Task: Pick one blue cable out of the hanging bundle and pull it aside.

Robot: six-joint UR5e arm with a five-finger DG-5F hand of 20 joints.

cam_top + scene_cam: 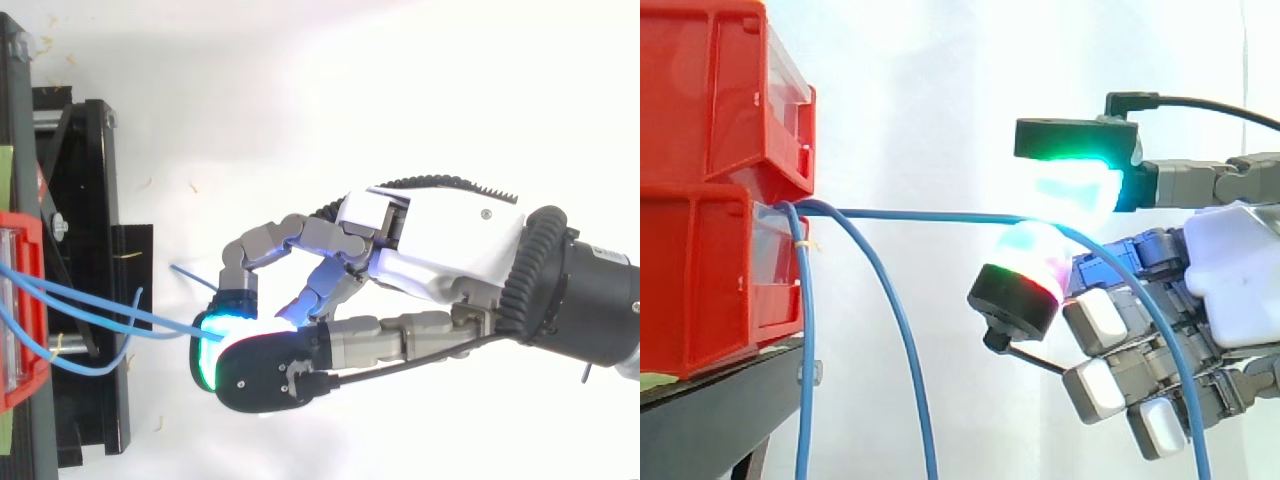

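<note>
The hand [440, 235] pinches one blue cable [930, 214] between two glowing pads, holding it stretched level from the red bins [710, 180] toward the right; other cables [805, 350] hang beside the stand [710, 420]

Very bright in both views. Washed to near pure white over the white cloth curtain [940, 100] at the far side, hottest high up in the side view. Overexposed as well across the white ground [300, 80] in the top view, strongest toward the right, swallowing the pale shell edges of the grey and white robot hand [450, 225]. Hardly any cast shadow anywhere; dark only beneath the red plastic bins [710, 180] and over the black metal stand [90, 300] at the left. Strong green-cyan and magenta glare from the glowing fingertip pads [1075, 185], blooming outward and tinting the thin blue cable [930, 214] pinched between them.
</note>
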